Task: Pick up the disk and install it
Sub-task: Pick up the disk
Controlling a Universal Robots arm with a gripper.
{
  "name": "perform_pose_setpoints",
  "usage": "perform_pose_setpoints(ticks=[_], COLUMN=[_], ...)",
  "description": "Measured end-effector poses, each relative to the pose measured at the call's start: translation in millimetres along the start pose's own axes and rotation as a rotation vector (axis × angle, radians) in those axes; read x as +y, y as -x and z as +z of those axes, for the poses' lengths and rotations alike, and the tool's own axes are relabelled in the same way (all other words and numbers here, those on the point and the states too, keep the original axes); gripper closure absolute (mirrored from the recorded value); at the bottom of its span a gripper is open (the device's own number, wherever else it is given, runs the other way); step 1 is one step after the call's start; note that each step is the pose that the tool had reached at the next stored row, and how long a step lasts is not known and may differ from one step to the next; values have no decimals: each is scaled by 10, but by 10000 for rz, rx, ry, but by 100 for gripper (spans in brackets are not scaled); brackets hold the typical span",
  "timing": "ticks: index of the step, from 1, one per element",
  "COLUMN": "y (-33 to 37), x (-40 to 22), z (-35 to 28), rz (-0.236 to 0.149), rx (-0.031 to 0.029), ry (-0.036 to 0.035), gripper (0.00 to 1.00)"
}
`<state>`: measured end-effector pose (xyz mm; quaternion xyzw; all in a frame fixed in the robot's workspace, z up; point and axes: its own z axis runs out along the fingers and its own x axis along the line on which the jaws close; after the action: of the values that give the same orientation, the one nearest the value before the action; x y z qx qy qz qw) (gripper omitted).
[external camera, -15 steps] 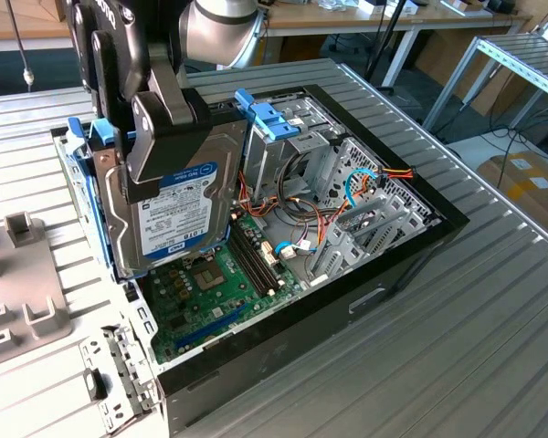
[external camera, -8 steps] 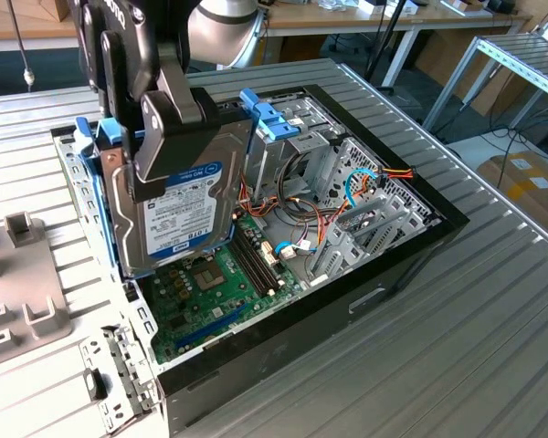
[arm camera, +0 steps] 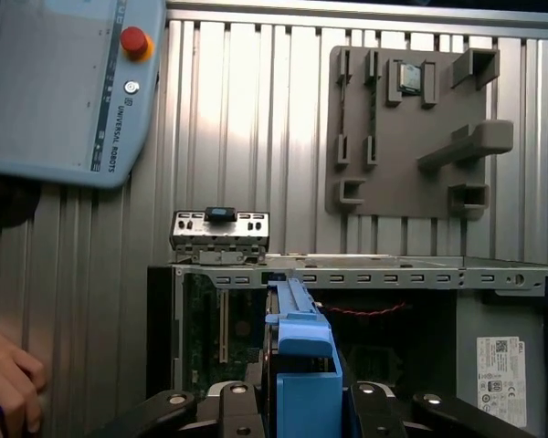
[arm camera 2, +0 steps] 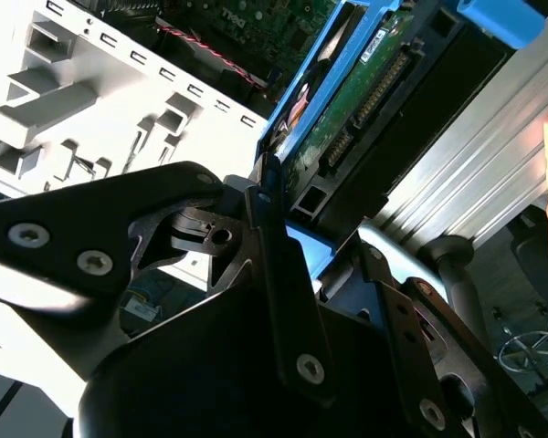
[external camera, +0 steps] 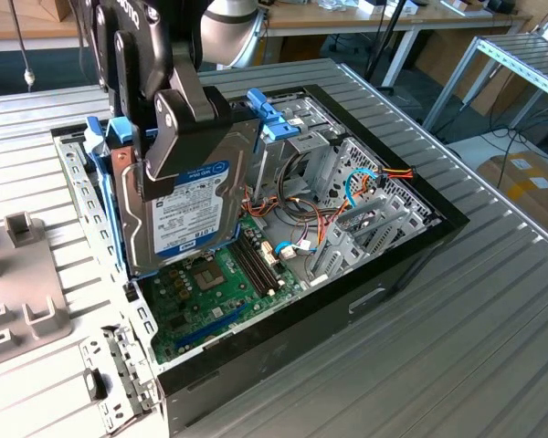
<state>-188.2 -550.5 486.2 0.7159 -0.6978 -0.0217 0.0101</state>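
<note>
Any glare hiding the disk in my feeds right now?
Second wrist view: the fixture plate is blown out white, the disk shaded but visible. Exterior view: even light, the disk's label plain. First wrist view: even light on the ribbed table.

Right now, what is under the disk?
Under the disk, held by the end effector, lies the green circuit board in the open computer case. The disk hides whatever sits behind it.

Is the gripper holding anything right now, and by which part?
Yes: the gripper clamps the disk at its upper end, a finger across the labelled face.
</note>
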Motion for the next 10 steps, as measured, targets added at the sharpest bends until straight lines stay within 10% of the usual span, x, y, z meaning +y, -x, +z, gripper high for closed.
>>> perform_pose_setpoints(ticks=[10], y=[-3], x=[-47], z=[-1], rz=[1], rx=[26], ry=[1], gripper=[63])
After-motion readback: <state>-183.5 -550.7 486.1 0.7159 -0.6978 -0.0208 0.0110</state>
